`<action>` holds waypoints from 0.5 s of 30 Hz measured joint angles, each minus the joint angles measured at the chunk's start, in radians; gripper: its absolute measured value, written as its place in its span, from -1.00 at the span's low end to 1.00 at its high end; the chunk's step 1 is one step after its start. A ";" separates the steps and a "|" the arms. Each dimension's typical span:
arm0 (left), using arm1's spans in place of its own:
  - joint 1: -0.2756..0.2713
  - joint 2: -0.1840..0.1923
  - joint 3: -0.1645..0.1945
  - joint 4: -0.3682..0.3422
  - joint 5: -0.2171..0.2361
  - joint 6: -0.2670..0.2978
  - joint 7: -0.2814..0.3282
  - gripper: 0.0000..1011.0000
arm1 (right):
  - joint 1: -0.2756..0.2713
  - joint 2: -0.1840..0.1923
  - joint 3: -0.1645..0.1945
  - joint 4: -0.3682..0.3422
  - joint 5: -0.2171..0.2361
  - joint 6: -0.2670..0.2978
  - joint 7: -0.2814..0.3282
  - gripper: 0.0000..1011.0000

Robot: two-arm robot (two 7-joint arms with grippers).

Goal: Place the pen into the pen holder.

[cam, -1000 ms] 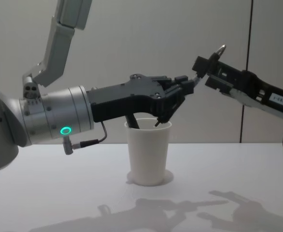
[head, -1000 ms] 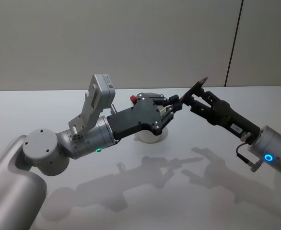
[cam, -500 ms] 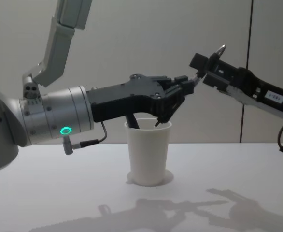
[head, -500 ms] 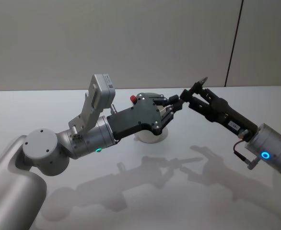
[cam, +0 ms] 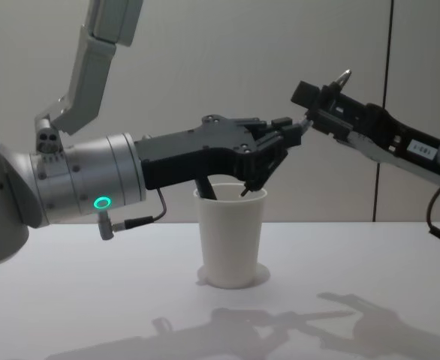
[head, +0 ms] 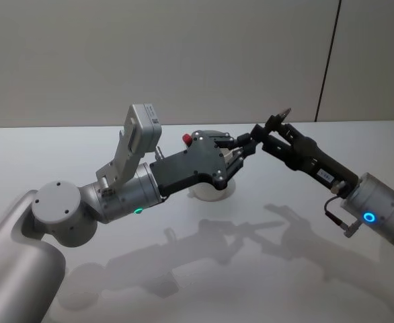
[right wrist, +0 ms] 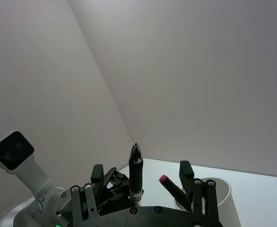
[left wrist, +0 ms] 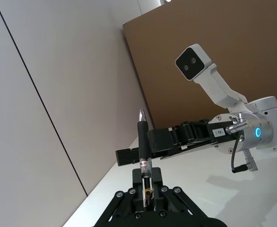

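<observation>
Handover step, I judge: left gripper (cam: 284,139) clamps pen (left wrist: 143,146) above pen holder (cam: 230,236); right gripper (head: 272,131), at its 3 o'clock, spread around pen tip. Next: right closes, left releases.

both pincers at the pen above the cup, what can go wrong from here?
1. The left pincer grips the pen while the right pincer stands open around it: an early release would likely drop it, perhaps outside the pen holder.
2. The pincers sit very close and might collide.
3. The left pincer hangs near the holder's rim and could tip it.
</observation>
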 joint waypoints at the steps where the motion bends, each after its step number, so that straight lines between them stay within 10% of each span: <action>1: 0.000 0.000 0.000 0.000 0.000 0.000 0.000 -0.76 | 0.000 0.000 0.000 0.000 0.000 0.000 0.000 0.98; 15: 0.000 0.000 0.000 0.000 0.000 0.000 0.000 -0.76 | 0.001 0.004 -0.007 0.003 0.010 -0.003 0.008 0.98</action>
